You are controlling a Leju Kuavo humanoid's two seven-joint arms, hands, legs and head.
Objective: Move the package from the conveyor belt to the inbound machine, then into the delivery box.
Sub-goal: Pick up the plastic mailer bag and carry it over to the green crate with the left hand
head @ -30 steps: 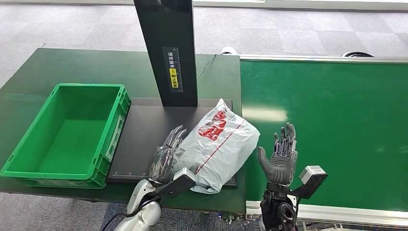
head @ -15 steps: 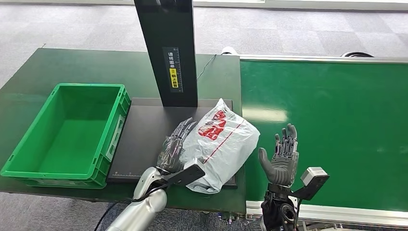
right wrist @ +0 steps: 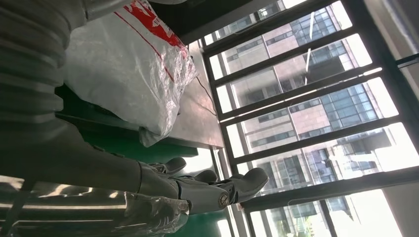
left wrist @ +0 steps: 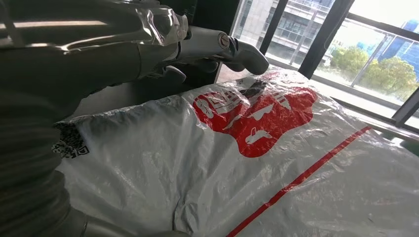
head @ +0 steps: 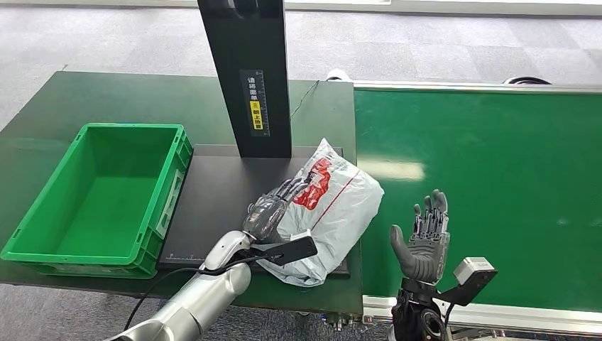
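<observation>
Head view: I see left hand (head: 273, 207) fingers resting spread on the package (head: 330, 213), holding nothing; right hand (head: 424, 238) open, upright over the belt (head: 497, 170).

The right hand (right wrist: 197, 190) was seen coming in from the picture's left edge, with its grey ribbed cover (right wrist: 29, 64) taking up the corner and its fingers (right wrist: 244, 181) stretched out straight and apart, with nothing held in them. A clear plastic wrapping (right wrist: 148, 212) was seen around the lower part of the hand. Beyond the hand, the package (right wrist: 128, 64), a white plastic bag printed with a red mark and a thin red line, was seen lying on a dark surface (right wrist: 195, 111), apart from the fingers. A strip of green belt (right wrist: 118, 143) was seen between hand and bag. Behind, tall dark-framed windows (right wrist: 306, 98) were seen, with buildings outside.
</observation>
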